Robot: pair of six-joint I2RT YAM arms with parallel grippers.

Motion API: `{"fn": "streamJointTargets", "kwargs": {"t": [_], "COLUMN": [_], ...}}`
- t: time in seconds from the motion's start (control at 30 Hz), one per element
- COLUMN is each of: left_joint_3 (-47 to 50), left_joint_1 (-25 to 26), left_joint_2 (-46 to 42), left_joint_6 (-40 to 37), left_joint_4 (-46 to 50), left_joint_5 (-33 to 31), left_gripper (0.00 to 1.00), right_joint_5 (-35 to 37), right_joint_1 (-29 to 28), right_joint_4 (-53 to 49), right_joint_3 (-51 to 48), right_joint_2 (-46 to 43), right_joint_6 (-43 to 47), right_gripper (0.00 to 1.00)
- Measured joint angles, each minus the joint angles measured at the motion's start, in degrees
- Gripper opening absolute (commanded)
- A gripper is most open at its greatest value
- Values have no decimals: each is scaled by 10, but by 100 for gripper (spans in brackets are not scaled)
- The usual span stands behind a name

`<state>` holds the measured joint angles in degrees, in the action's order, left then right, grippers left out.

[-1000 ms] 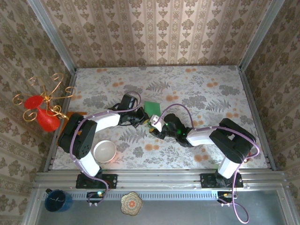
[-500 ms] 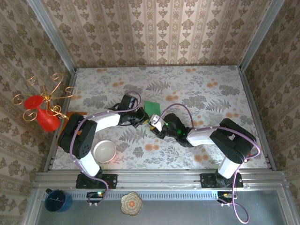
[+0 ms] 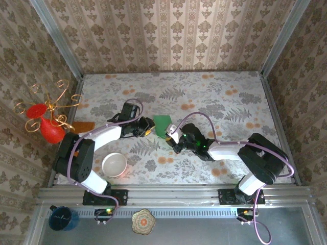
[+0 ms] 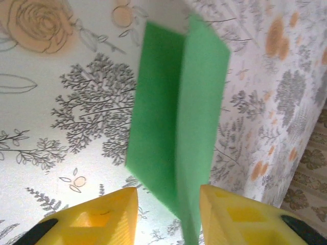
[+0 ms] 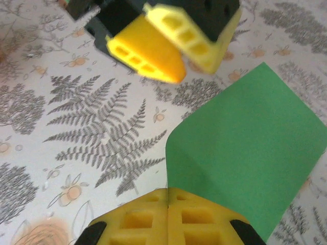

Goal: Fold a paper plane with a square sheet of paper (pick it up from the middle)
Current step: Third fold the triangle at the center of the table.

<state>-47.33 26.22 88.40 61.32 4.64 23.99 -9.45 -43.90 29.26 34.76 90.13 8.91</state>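
The green square sheet of paper [image 3: 163, 124] lies mid-table, folded along a centre crease. In the left wrist view the sheet [image 4: 173, 112] stands up as two flaps, its lower end running between my left gripper's [image 4: 168, 217] yellow fingers, which stand open and apart from it. My left gripper [image 3: 147, 128] sits just left of the sheet. My right gripper [image 5: 168, 204] is shut on the near edge of the sheet [image 5: 245, 148]. From above, the right gripper [image 3: 170, 132] meets the sheet's lower right corner. The left gripper's fingers [image 5: 153, 51] face it across the table.
A white bowl [image 3: 114, 164] stands near the left arm's base. An orange sheet [image 3: 84, 126] lies at the left edge beside a red ornament on a gold wire stand [image 3: 43, 122]. A blue cup [image 3: 63, 218] and a patterned dish [image 3: 143, 221] sit below the rail. Walls close three sides.
My left gripper has opened, let go of the sheet and drawn back to the left. My right gripper has shut on the sheet's edge.
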Motion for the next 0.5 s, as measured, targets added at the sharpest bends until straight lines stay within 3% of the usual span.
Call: {"fn": "streamJointTargets", "kwargs": {"t": [0.23,0.5], "left_joint_3": [-12,-112], "left_joint_1": [20,72], "left_joint_2": [8,127], "left_joint_6": [-20,-44], "left_joint_4": [-8,-3], "left_joint_5": [5,24], "left_gripper": [42,34], "right_joint_5": [-24,-52], "right_joint_1": [0,6], "right_joint_4": [-55,-87], "right_joint_3": [-24,-45], "right_joint_2": [-46,-68], "right_joint_6": [-49,-103], "right_gripper": [0,0]}}
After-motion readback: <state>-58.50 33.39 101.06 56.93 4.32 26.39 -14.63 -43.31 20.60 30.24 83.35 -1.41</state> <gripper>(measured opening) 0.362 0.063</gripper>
